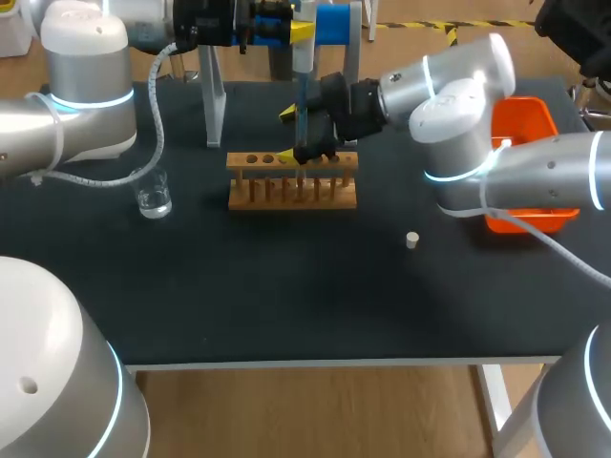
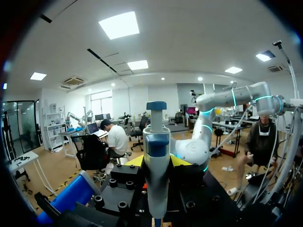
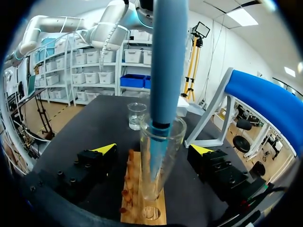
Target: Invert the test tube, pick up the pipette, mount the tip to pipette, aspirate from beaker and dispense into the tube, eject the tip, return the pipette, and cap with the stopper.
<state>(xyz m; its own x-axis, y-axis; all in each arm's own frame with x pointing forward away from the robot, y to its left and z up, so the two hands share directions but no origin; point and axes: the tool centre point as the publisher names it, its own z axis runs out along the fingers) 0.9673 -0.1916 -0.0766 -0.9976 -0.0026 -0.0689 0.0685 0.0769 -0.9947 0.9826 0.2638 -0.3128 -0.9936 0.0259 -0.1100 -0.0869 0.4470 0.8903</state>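
The test tube (image 3: 163, 163) stands upright in a hole of the wooden rack (image 1: 291, 191), mouth up. The blue lower shaft of the pipette (image 2: 157, 142) comes straight down into that mouth, and its thin end shows through the glass. I cannot tell whether the tube holds any liquid.

The beaker (image 1: 153, 197) sits at nine o'clock from the rack, well apart from it, with a little clear liquid at the bottom.

The left gripper (image 2: 157, 161) hangs above the rack and pinches the pipette's grey body, a yellow tip pressed to either side. The right gripper (image 3: 154, 149) is down at the rack with its fingers spread – the tube stands between them, and one finger is clearly clear of the glass.

On the dark table (image 1: 286, 286) the small white stopper (image 1: 412, 239) lies alone at four o'clock from the rack. An orange bin (image 1: 525, 124) sits at three o'clock, partly hidden by the right arm. At twelve o'clock – behind the rack – a white stand (image 1: 215, 95) carries a blue roll (image 1: 334, 24).
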